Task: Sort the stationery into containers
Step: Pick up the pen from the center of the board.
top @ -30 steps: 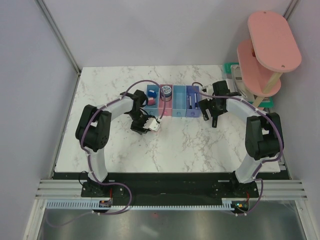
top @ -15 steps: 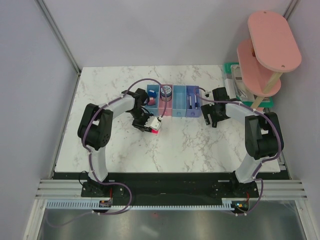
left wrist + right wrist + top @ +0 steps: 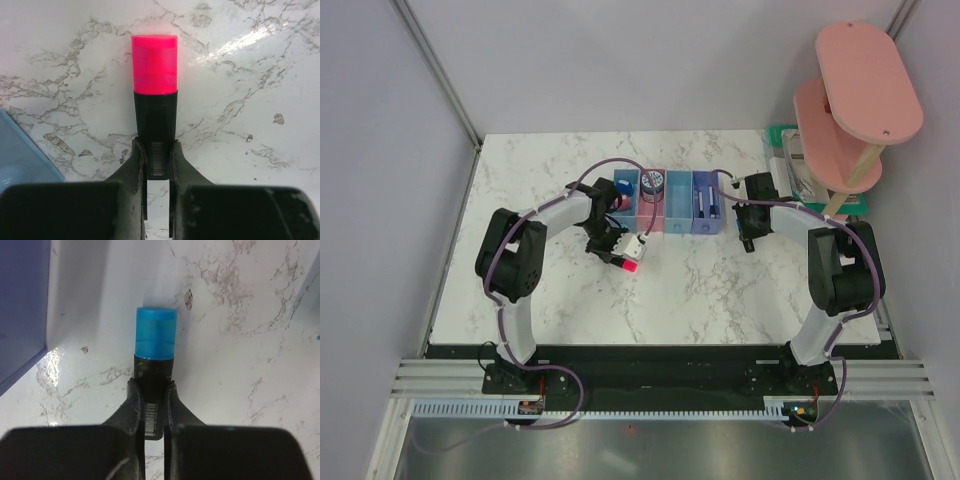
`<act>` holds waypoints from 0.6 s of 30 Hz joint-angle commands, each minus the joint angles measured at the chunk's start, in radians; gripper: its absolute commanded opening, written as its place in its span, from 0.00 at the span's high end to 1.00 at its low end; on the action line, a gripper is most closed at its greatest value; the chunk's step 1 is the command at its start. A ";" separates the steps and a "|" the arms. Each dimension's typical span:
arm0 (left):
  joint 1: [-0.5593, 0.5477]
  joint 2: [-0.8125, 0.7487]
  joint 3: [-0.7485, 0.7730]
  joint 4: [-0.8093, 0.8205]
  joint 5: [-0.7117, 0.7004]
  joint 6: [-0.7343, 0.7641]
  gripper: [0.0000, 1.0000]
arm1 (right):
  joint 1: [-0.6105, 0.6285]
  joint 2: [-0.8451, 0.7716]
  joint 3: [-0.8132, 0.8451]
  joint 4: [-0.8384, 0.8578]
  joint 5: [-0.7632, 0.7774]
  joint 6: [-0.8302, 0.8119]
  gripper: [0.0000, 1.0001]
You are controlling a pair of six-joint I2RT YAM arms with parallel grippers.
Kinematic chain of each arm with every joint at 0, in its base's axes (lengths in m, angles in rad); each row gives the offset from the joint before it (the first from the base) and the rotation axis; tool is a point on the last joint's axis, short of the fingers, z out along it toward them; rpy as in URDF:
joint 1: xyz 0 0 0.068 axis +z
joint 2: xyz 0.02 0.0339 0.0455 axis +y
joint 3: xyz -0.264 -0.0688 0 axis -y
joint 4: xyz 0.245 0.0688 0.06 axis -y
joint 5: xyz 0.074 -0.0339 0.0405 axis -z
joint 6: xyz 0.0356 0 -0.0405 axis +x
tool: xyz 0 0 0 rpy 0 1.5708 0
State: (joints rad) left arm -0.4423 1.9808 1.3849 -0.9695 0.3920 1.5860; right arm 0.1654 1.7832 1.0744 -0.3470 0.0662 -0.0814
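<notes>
Plain pale grey walls (image 3: 620, 60) close in the far and left sides, with a slanted metal post (image 3: 435, 70) in the far left corner. The table (image 3: 540, 290) has a white marble-patterned top with grey veining, glossy enough to throw bright glare in the left wrist view. At the far right stands a pink two-tier shelf (image 3: 855, 100), with a green tray (image 3: 780, 133) partly hidden behind it. Near the far middle of the table lies the row of four trays (image 3: 678, 205), blue, pink, blue and violet-blue from left to right. A round pot (image 3: 649, 184) sits in the pink one and thin pens (image 3: 706, 203) in the violet-blue one. The left gripper (image 3: 156, 150) is just on the near side of the pink tray, its fingers clamped on the black barrel of the pink-capped highlighter (image 3: 154, 65), cap pointing near-right over bare marble. The right gripper (image 3: 151, 390) is just right of the violet-blue tray, its fingers clamped on the blue-capped highlighter (image 3: 156, 332). Whether either cap touches the table cannot be told. Each barrel carries a small barcode label (image 3: 157, 159) between the fingers; its printing is too fine to read.
</notes>
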 commanded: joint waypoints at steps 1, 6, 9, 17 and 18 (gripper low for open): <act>-0.033 0.021 -0.075 -0.051 -0.005 -0.061 0.98 | -0.004 0.033 -0.013 -0.017 0.017 0.008 1.00; -0.035 -0.028 -0.090 -0.054 0.021 -0.098 0.98 | -0.004 -0.018 -0.011 -0.032 0.004 0.012 1.00; -0.036 -0.059 -0.070 -0.069 0.031 -0.130 0.98 | -0.003 -0.047 0.004 -0.056 -0.015 0.012 1.00; -0.033 -0.114 0.136 -0.165 0.191 -0.365 0.98 | -0.004 -0.166 0.081 -0.147 -0.063 0.012 1.00; -0.030 -0.112 0.163 -0.169 0.209 -0.395 0.98 | -0.004 -0.176 0.099 -0.153 -0.065 0.014 1.00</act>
State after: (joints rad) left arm -0.4728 1.9373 1.4242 -1.0733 0.4580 1.3682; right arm 0.1654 1.6974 1.0851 -0.4622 0.0341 -0.0784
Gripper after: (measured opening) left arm 0.185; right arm 0.113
